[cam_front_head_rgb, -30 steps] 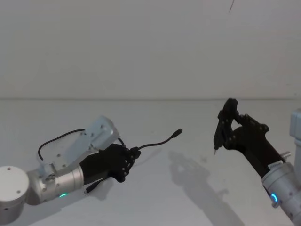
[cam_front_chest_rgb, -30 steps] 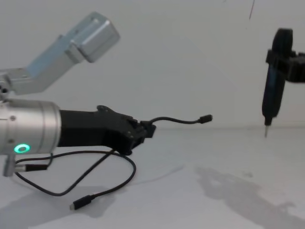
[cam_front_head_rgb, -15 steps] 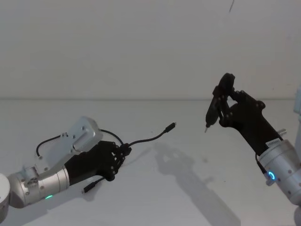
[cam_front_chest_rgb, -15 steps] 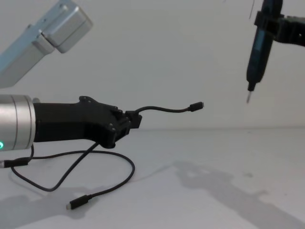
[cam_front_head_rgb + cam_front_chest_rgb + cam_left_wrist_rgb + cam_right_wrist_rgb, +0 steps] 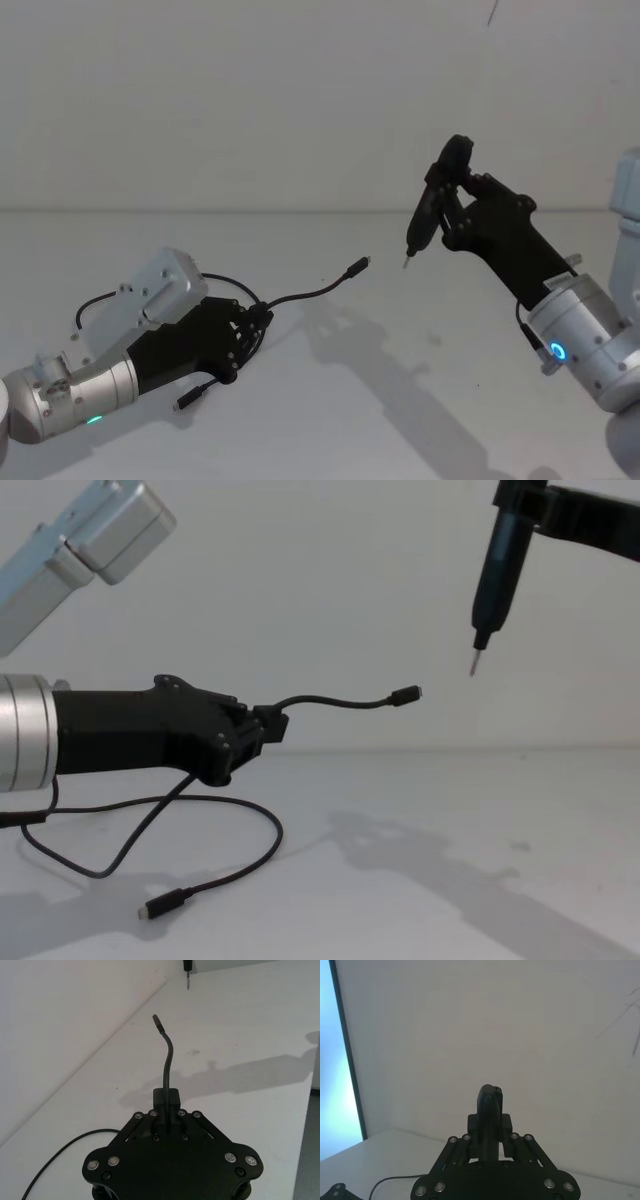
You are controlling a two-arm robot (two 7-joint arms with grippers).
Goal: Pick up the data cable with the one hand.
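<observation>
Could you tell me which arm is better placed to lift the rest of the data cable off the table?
The left arm. The left gripper is shut on the data cable near one plug; the right gripper is occupied, holding a pen-shaped tool in the air.

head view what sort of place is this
Probably a robot lab bench: a white table against a blank wall, the left hand gripping a data cable, the right hand holding a pen-shaped tool.
</observation>
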